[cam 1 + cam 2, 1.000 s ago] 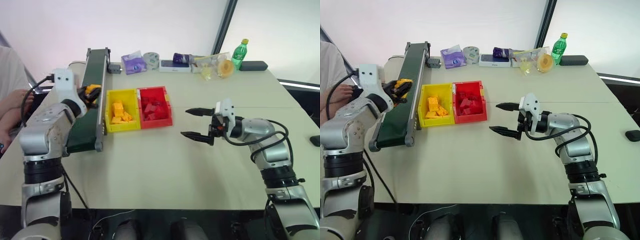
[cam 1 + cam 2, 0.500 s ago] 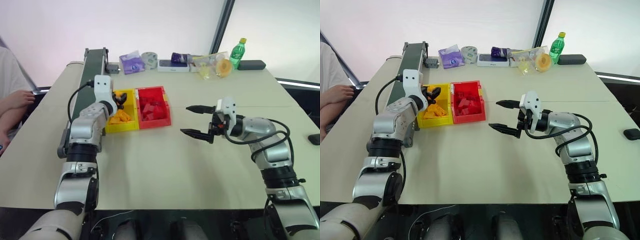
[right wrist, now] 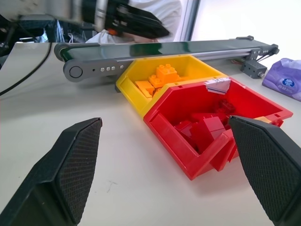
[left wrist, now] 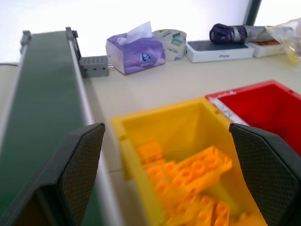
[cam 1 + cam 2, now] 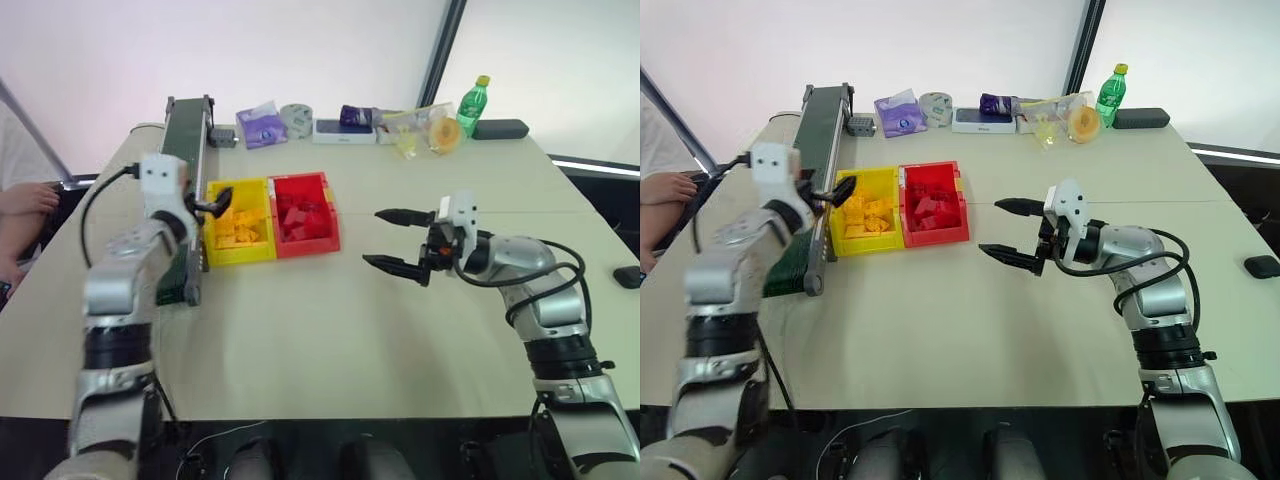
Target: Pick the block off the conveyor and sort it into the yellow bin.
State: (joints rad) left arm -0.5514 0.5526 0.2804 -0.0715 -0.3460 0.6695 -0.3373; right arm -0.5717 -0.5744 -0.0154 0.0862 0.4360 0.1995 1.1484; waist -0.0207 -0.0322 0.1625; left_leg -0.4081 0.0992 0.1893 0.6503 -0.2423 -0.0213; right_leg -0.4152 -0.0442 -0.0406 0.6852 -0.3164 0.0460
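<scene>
Left gripper [image 5: 212,202] spread and empty at the yellow bin's [image 5: 212,255] conveyor-side rim.
The orange blocks [image 4: 188,179] lie heaped in the bin, just ahead of and below its fingers [image 4: 84,165]; which one is the task's block cannot be told. The conveyor [image 5: 185,140] runs beside it. The right gripper [image 5: 400,240], also spread and empty, hangs over the counter [image 5: 330,330], apart from the red bin [image 5: 325,240].
</scene>
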